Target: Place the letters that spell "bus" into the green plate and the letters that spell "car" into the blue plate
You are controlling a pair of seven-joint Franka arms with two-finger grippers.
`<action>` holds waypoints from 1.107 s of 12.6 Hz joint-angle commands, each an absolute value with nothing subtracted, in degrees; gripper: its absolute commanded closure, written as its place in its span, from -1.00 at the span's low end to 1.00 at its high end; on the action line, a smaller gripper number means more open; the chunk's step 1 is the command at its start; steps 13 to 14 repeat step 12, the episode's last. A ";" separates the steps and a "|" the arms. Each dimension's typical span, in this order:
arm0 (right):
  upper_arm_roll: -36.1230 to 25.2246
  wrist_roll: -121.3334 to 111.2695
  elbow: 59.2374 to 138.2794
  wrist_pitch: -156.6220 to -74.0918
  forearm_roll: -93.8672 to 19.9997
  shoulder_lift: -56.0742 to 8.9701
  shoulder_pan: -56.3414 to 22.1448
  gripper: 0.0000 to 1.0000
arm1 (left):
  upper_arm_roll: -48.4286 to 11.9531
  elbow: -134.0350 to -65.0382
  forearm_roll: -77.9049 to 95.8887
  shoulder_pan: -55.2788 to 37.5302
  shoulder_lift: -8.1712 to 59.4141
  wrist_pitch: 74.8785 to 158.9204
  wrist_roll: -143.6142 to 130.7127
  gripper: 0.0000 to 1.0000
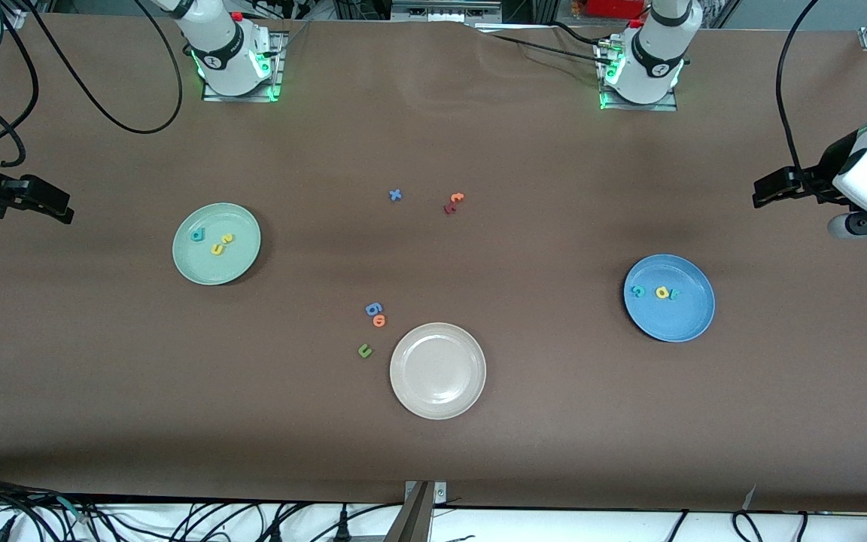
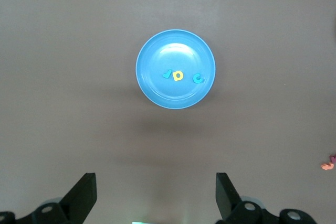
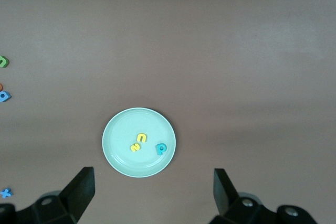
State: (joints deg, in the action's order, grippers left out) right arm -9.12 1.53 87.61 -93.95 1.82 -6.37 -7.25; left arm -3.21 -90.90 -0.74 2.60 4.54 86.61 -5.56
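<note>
The b, u, s (image 1: 215, 243) lie in the green plate (image 1: 241, 261); the c, a, r (image 1: 657, 292) lie in the blue plate (image 1: 685, 324). Left gripper (image 2: 156, 195) and right gripper (image 3: 153, 192) hover above the tabletop's ends, jaws wide apart, empty.

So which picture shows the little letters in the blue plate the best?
The left wrist view: it looks straight down on the blue plate, so the teal r, yellow a and teal c show clearly. The front view shows them tiny. The right wrist view doesn't show them.

Front camera high, faces robots; wrist cameras look down: left on blue plate (image 2: 175, 51), right on green plate (image 3: 119, 129).
</note>
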 commanded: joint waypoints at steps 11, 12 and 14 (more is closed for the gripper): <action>-8.53 2.02 87.71 -94.31 2.55 -6.06 -6.77 -1.00 | -3.25 -90.00 1.05 2.11 5.01 85.78 -5.19 -1.00; -8.53 2.02 87.71 -94.31 2.55 -6.06 -6.77 -1.00 | -3.25 -90.00 0.97 2.20 5.01 85.78 -5.19 -1.00; -8.53 2.02 87.71 -94.31 2.55 -6.06 -6.77 -1.00 | -3.25 -90.00 0.97 2.20 5.01 85.78 -5.19 -1.00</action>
